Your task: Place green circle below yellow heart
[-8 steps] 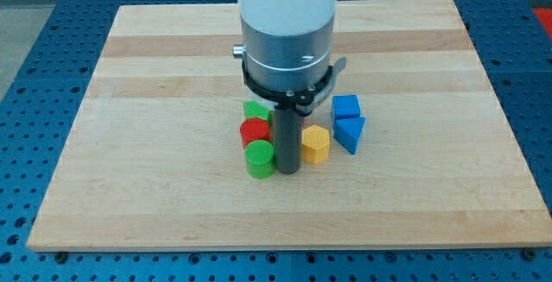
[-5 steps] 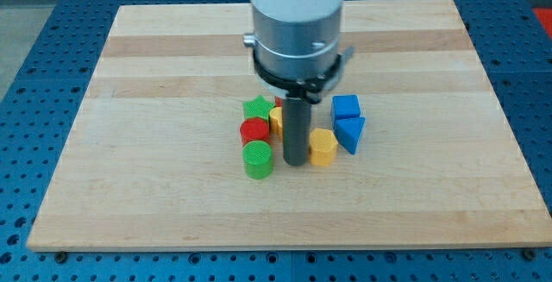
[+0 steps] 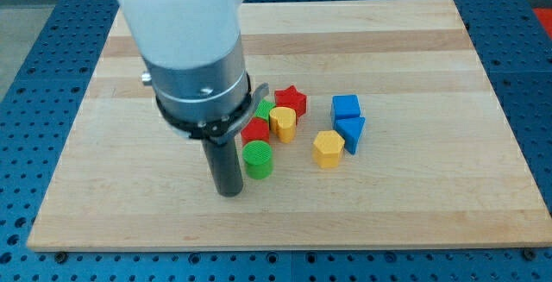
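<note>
Green circle: the green circle (image 3: 257, 159) is seen standing on the surface, a little toward the view's left of the middle and in the lower half; its round top faces up.
Yellow heart: the yellow heart (image 3: 283, 122) is placed up and to the view's right of the green circle, close to it but not touching it as far as can be told.
My tip: my tip (image 3: 229, 191) is set on the surface at the view's lower left of the green circle, just beside it; whether the rod touches the block cannot be told.
Jaws: none are carried by this arm, only the dark rod, and nothing is held by it.
Red circle: the red circle (image 3: 256, 130) is found directly above the green circle in the view, partly hidden by the arm's metal collar, and beside the yellow heart's left.
Green star: a green block, taken to be the green star (image 3: 264, 109), is glimpsed above the red circle, mostly covered by the collar.
Red star: the red star (image 3: 291, 99) is seen just above the yellow heart.
Yellow hexagon: the yellow hexagon (image 3: 328, 148) is set apart at the view's right of the green circle.
Blue cube: the blue cube (image 3: 346, 108) is placed above the blue triangle (image 3: 350, 132), the two close together, right of the hexagon.
Surface: the wooden surface (image 3: 431, 75) is laid on a blue perforated base (image 3: 26, 75).
</note>
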Motion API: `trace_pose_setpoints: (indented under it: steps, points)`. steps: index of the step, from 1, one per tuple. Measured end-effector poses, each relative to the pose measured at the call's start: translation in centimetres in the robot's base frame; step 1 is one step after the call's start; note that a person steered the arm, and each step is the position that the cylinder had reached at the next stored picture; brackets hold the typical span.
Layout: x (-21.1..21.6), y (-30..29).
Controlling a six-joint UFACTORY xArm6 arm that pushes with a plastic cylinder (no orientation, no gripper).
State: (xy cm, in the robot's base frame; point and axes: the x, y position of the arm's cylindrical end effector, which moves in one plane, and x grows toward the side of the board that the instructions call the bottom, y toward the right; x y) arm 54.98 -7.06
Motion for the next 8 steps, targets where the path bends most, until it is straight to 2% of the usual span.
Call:
trace_pose_setpoints:
  steps: [2,4,5,7,8]
  points:
    - [-2.3,2.2]
    - [-1.8,2.6]
    - [-0.3,5.3]
    - [-0.4,14.5]
    - [-1.9,18.5]
